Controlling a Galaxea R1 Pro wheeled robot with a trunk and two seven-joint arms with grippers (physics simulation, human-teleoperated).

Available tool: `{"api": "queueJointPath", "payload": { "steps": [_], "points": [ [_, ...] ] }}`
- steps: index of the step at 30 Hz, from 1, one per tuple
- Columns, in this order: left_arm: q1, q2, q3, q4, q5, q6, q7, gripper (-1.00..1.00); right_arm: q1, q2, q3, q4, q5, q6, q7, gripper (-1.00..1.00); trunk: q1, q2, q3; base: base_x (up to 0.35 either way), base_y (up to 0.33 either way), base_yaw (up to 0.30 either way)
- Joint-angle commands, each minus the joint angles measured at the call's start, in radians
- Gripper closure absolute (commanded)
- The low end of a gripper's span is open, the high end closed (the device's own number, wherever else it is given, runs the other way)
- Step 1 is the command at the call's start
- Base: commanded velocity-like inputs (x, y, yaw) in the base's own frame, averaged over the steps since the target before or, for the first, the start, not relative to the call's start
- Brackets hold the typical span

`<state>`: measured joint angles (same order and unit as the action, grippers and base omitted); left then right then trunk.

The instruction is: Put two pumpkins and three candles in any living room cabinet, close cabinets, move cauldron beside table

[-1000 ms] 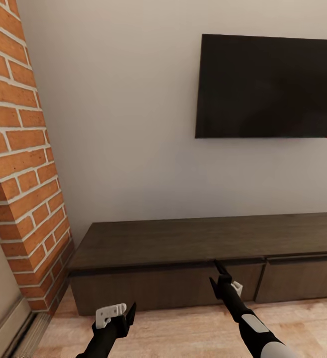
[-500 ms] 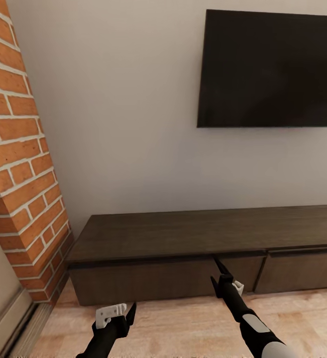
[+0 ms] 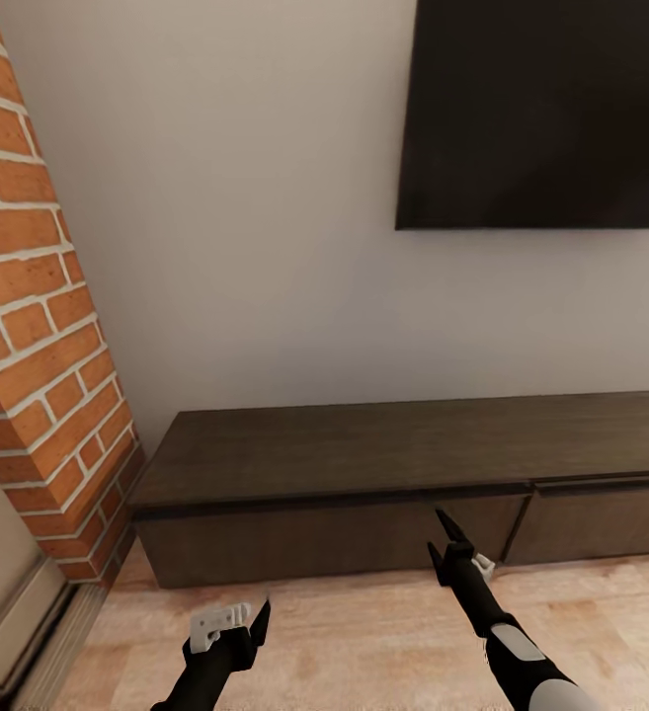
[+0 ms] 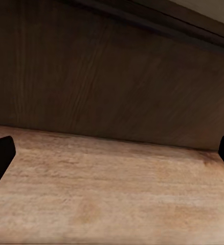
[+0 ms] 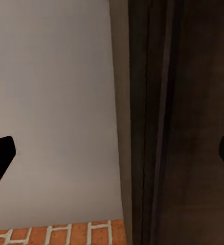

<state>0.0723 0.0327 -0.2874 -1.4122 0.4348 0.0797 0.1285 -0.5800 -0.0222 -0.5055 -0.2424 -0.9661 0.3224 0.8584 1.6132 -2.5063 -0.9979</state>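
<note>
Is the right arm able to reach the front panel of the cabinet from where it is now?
Probably yes. The right gripper is open and empty, raised in front of the cabinet, near the top edge of its closed front. Nothing stands between them. Whether it touches yet, I cannot tell.

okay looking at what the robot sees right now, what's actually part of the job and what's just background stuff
Part of the job:
- cabinet, front panels all shut
- left gripper, open, holding nothing
- right gripper, open, near the cabinet front

Just background:
- television on the wall
- brick column
- wooden floor
</note>
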Motion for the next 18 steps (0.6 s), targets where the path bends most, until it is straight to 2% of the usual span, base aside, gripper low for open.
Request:
{"api": "queueJointPath", "payload": {
  "steps": [1,18],
  "points": [
    [0.0,0.001,-0.002,-0.002,0.009,0.003,0.008,-1.0,-0.001,-0.003,0.0,0.001,-0.008,0.009,0.01,-1.0,0.0,-0.001,-0.005,0.0,0.0,0.0],
    [0.0,0.001,-0.002,-0.002,0.009,0.003,0.008,-1.0,0.0,-0.016,0.001,0.0,-0.007,0.01,0.09,-1.0,0.008,-0.005,-0.07,0.0,0.0,0.0]
  ]
}}
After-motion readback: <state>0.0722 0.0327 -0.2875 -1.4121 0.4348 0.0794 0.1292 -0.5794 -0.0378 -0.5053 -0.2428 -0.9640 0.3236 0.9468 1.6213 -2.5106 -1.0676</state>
